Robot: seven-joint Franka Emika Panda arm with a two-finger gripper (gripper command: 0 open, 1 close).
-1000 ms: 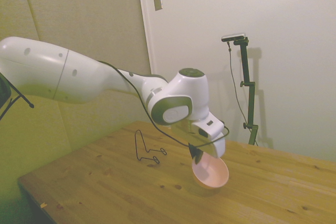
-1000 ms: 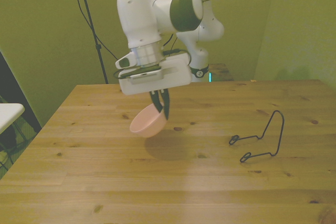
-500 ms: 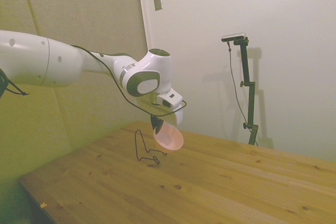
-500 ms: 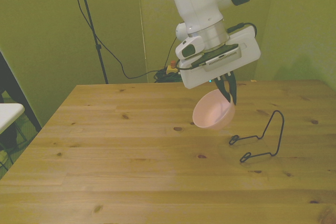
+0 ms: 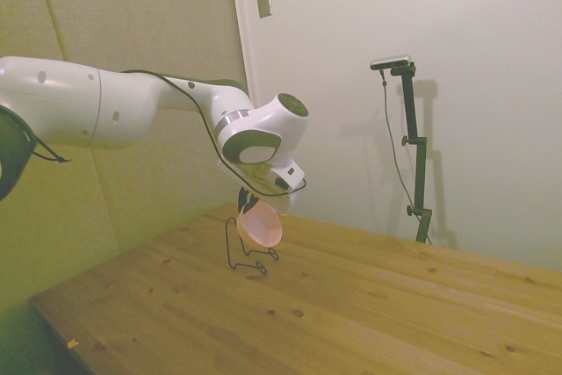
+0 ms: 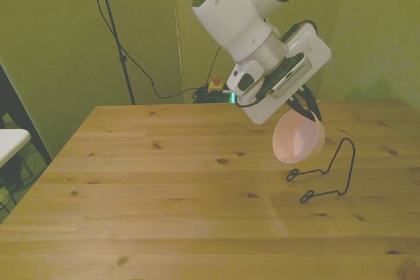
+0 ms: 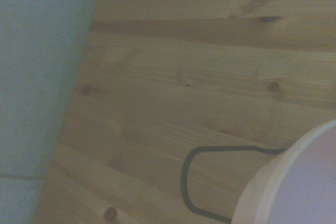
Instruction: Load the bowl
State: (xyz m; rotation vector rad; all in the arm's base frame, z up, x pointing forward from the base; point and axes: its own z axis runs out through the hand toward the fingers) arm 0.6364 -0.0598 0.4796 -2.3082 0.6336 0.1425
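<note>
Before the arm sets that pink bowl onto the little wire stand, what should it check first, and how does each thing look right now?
1. Grip: gripper pinches the bowl by its rim, bowl off the table: ok.
2. Bowl tilt: tipped steeply, opening sideways, suited to a stand: ok.
3. Wire stand upright on the table: ok.
4. Alignment: bowl hangs above and beside the stand, not yet seated: not ok.
5. Space around the stand: nothing else near it: ok.
6. Whether the bowl already touches the wire: cannot tell.

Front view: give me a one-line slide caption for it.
Gripper holds the tilted pink bowl in the air just above the black wire stand on the wooden table.
</note>
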